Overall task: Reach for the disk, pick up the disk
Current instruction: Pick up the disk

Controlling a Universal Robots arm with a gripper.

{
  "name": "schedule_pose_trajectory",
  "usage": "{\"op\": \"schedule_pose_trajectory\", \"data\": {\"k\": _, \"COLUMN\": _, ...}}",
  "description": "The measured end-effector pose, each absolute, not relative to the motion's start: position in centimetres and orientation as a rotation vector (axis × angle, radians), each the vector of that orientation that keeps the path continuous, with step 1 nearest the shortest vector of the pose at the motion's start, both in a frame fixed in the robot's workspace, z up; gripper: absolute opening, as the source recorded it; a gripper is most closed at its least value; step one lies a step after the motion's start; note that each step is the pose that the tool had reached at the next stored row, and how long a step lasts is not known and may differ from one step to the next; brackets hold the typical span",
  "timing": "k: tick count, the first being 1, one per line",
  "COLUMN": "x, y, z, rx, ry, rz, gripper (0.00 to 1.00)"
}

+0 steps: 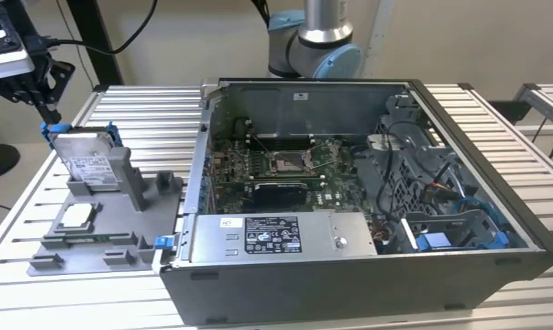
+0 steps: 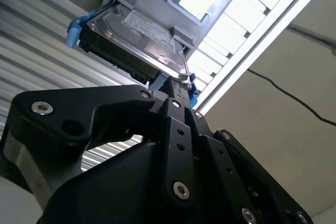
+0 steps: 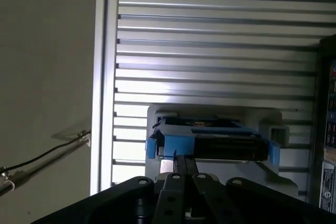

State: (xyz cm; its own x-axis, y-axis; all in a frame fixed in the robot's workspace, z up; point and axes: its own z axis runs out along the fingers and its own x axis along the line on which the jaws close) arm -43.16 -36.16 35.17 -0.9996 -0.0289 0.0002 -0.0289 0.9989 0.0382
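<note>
Exterior view: the disk (image 1: 86, 161) stands on edge in a grey holder (image 1: 120, 206), probably to leave its blue rail (image 1: 53, 129) reachable. The narrow jaws meet that rail.

**Arm** (image 1: 322, 27): a polished silver tube above a rounded grey joint housing with a light-blue end cap (image 1: 338, 65). **Gripper** (image 1: 49, 118): matte black in both wrist views, built from flat link bars with rounded ends. The bars are joined at their pivots by round silver screws (image 2: 181, 191), with smaller dark recessed holes between. **Box** (image 1: 6, 51): white and black, mounted above the gripper in the exterior view, with a black cable (image 1: 84, 44) leading away.
</note>
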Motion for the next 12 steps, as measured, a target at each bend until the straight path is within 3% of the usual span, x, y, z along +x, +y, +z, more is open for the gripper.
{"op": "schedule_pose_trajectory", "data": {"k": 12, "x": -43.16, "y": -36.16, "z": 35.21, "rx": 0.210, "ry": -3.131, "rz": -0.060, "gripper": 0.00}}
